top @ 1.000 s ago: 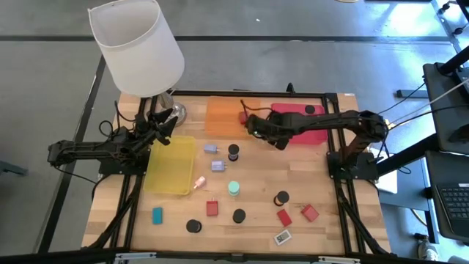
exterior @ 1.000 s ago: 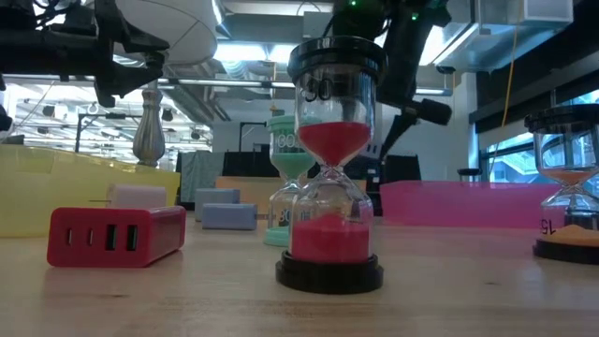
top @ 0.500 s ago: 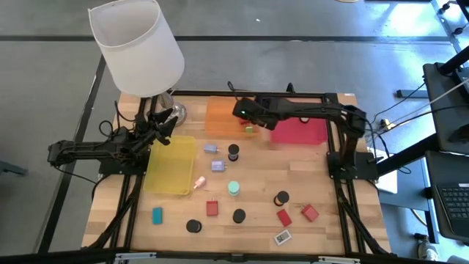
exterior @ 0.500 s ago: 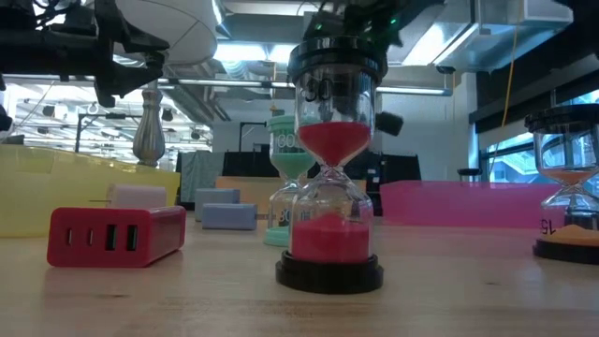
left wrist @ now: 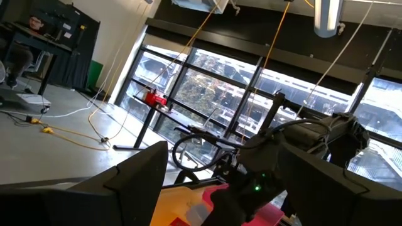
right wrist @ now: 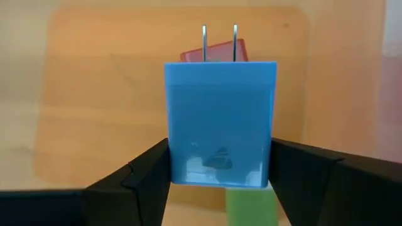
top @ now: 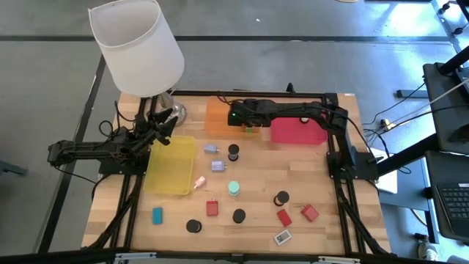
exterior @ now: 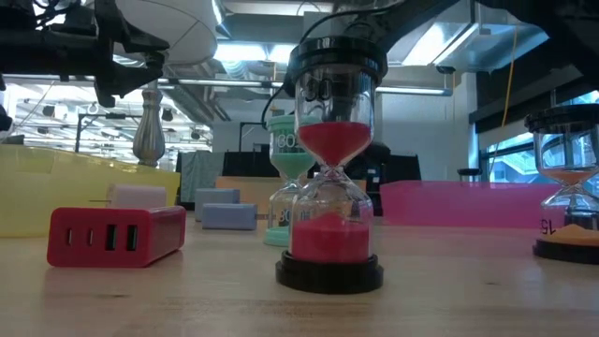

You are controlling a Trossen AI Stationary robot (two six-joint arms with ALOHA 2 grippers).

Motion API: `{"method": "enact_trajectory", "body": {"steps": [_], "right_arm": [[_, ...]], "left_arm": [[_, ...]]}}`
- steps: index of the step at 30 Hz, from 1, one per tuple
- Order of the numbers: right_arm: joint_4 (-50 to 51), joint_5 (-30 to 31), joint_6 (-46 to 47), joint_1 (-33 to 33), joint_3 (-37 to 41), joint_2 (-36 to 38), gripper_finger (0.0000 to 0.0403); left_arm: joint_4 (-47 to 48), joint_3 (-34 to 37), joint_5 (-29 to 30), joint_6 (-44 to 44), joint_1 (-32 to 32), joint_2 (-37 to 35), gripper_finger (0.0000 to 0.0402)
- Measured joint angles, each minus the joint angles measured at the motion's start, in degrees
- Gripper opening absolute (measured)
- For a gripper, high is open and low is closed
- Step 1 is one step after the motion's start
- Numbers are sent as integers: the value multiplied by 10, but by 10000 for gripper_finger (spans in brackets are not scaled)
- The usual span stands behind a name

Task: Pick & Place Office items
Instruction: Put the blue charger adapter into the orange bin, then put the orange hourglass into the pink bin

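Grey concrete floor (top: 308, 18) surrounds the wooden surface (top: 249, 220), crossed by dark seams. A white-shaded lamp (top: 135, 48) stands at one far corner. A dark desk with a keyboard (top: 451, 198) sits to one side; cables trail across the floor. Beyond the surface: large multi-pane windows (left wrist: 188, 81), exposed ceiling ductwork with strip lighting (exterior: 253, 51), and a black-framed bench (left wrist: 157, 103) carrying a red item. A person sits at a far desk.
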State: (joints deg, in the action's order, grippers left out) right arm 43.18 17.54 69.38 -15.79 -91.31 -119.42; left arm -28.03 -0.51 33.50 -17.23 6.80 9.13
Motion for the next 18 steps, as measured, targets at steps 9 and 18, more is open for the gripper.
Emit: {"method": "enact_trajectory", "body": {"steps": [9, 18], "right_arm": [[-2, 26, -37, 2, 0, 0, 283], [16, 7, -27, 2, 0, 14, 394]], "left_arm": [[0, 0, 0, 0, 0, 0, 294], [0, 0, 0, 0, 0, 0, 294]]}}
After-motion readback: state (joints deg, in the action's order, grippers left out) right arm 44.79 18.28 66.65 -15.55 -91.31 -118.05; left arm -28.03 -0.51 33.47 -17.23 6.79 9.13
